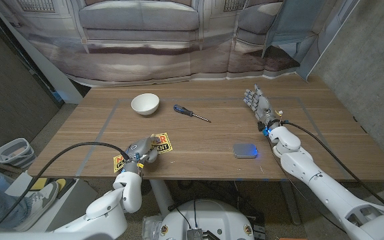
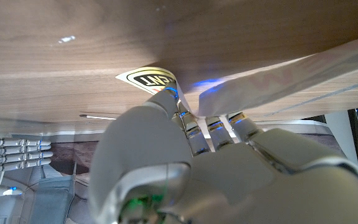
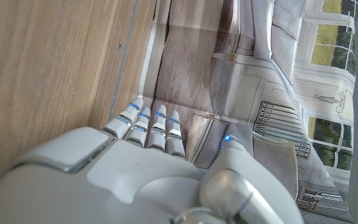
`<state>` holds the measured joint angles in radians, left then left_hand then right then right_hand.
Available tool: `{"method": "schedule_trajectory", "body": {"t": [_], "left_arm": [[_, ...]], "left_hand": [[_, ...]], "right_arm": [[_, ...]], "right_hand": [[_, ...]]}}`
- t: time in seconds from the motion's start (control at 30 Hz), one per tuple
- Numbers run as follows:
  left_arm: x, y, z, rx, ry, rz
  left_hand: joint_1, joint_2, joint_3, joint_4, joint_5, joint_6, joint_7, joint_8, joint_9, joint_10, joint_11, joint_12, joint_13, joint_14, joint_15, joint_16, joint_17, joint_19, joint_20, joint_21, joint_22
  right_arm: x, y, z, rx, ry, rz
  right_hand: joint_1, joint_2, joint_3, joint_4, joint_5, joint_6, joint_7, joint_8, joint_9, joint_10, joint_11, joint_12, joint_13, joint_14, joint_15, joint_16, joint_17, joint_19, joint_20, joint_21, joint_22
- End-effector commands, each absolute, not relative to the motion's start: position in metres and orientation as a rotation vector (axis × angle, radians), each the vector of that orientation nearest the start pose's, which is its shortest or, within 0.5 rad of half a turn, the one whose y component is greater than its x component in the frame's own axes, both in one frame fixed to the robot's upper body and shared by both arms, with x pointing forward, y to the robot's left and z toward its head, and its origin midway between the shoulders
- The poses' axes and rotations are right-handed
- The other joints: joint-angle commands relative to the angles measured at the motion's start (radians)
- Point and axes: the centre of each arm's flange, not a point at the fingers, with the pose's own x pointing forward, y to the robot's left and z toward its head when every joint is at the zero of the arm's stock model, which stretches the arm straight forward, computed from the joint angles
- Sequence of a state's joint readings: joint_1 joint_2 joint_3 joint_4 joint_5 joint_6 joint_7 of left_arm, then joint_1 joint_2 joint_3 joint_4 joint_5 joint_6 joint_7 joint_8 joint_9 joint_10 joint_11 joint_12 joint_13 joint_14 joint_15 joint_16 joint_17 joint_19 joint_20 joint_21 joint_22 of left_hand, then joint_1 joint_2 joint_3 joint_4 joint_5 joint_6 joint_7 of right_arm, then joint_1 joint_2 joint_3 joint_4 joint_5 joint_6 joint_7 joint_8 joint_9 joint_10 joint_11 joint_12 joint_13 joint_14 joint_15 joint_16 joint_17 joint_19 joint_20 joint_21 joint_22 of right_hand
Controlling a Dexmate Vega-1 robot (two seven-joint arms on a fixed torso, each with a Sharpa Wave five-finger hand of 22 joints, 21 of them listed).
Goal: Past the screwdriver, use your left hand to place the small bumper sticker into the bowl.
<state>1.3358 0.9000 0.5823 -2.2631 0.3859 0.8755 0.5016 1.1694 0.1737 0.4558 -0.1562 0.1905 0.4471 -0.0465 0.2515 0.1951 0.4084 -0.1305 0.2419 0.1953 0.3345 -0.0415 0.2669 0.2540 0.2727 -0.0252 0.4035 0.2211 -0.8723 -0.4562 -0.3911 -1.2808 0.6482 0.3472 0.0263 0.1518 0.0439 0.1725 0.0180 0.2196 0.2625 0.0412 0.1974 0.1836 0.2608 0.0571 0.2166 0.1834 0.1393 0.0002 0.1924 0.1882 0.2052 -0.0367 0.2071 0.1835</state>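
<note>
Bent up off the wooden table (image 1: 199, 150), the small bumper sticker (image 1: 157, 143) is a thin yellow-and-black rectangle with a red band, sitting at about seven o'clock from the table's centre. Your left hand (image 1: 141, 154) is at its middle, smooth grey fingers (image 2: 169, 109) curled down onto the printed surface; whether they grip it or only press on it cannot be told. Both ends of the sticker (image 1: 119, 162) show just beside that hand, partly hidden.

Farther out, at eleven o'clock, stands the bowl (image 1: 145, 104), round, white and glossy. To its right at twelve o'clock lies the screwdriver (image 1: 190, 113), slim, with a dark blue handle and thin metal shaft.

At four o'clock is a rounded blue-grey pad (image 1: 245, 151). Your right hand (image 1: 259, 105) stands at two o'clock, fingers straight, close together, holding nothing.
</note>
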Motion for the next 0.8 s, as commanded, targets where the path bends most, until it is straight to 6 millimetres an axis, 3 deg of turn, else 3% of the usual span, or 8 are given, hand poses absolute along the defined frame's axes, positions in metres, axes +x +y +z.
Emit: {"method": "schedule_trajectory", "body": {"t": [0.03,0.8], "left_arm": [[0.468,0.247,-0.142,1.178,-0.307,0.342],[0.469,0.252,-0.128,1.184,-0.328,0.34]], "left_hand": [[0.017,0.002,0.011,0.003,-0.001,0.01,0.001,0.006,0.003,0.008,0.002,0.002,0.003,0.012,-0.052,0.007,0.006,0.008,-0.003,0.011,0.003],[0.024,-0.006,0.02,0.007,-0.004,0.013,-0.002,-0.001,0.002,0.012,-0.003,-0.004,0.003,0.016,-0.055,0.004,0.015,0.005,-0.004,0.022,0.005]], "right_arm": [[0.648,-0.264,-0.051,0.095,-0.609,0.226],[0.646,-0.259,-0.045,0.1,-0.625,0.221]], "right_hand": [[0.007,0.004,-0.002,-0.001,0.0,0.004,0.001,-0.001,0.004,0.009,-0.001,0.001,0.004,0.009,0.002,-0.002,0.003,0.008,-0.025,-0.001,0.004],[0.007,0.005,-0.003,-0.002,0.0,0.004,0.003,-0.002,0.004,0.007,0.002,0.0,0.004,0.009,0.003,-0.001,0.003,0.008,-0.026,-0.001,0.004]]}}
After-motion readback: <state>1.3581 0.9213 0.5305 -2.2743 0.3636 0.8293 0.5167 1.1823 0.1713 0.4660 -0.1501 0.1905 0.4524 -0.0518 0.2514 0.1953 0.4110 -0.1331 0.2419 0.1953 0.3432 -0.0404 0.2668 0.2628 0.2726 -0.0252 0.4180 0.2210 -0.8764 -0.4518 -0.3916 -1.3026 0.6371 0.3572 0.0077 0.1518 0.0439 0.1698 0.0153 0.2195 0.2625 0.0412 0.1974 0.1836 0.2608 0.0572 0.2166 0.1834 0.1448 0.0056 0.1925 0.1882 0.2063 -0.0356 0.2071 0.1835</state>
